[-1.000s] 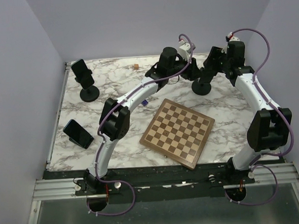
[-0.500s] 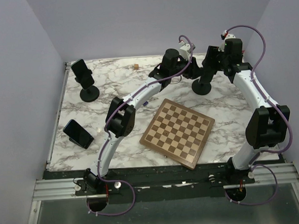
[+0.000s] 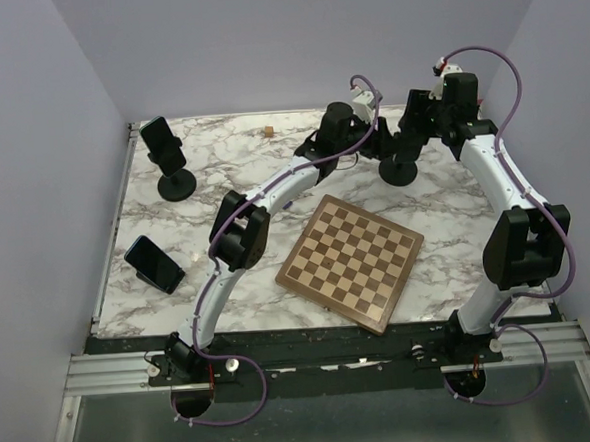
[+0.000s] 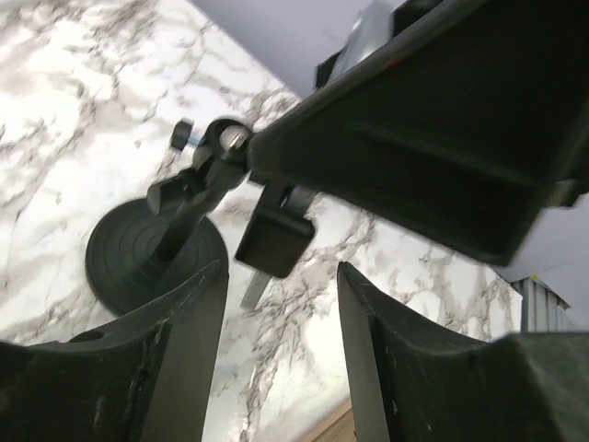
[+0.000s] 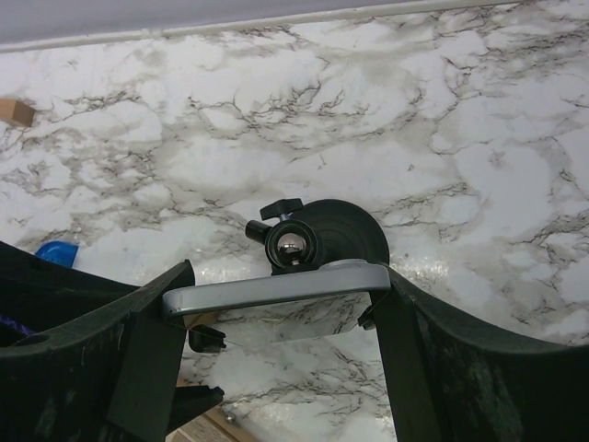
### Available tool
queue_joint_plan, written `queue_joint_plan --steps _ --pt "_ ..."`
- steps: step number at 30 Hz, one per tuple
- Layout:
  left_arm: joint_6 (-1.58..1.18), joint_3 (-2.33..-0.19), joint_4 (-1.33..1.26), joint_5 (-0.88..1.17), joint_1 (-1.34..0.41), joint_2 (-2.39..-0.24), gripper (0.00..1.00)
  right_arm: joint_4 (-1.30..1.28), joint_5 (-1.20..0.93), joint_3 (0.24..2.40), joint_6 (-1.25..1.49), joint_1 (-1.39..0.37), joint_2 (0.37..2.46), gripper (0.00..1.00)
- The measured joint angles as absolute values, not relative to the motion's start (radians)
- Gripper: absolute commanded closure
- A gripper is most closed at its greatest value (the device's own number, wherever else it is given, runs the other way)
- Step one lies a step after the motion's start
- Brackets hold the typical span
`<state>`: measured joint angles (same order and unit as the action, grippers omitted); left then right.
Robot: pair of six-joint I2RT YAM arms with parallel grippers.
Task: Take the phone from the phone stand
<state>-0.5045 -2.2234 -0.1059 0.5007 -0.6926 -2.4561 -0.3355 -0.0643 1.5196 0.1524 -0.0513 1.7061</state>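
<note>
- The phone (image 5: 267, 284) is gripped by its edges between the right gripper's (image 5: 281, 299) fingers, right at the phone stand's (image 5: 345, 235) ball head
- The left gripper (image 4: 281, 322) is held open near the phone stand's base

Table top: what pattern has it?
The table is white marble with grey veins; right wrist view.

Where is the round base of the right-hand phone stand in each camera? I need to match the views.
Top external: base right of centre, toward the back edge.
Left wrist: base lower left, on the marble.
Right wrist: base centre, above the phone's silver edge.
Shared landmark: the marble table.
</note>
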Motion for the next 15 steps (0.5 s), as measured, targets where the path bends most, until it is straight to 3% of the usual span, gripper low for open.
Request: queue_joint_plan --steps 7,15 --pt "-0.507 -2.089 -0.125 0.441 -0.694 -2.422 0.41 -0.34 -0.094 1.523 0.137 -0.051 1.709 0.99" --pt "-0.521 -2.186 -0.138 0.426 -0.694 -2.423 0.44 -0.344 -0.121 1.529 0.129 -0.051 1.713 0.99"
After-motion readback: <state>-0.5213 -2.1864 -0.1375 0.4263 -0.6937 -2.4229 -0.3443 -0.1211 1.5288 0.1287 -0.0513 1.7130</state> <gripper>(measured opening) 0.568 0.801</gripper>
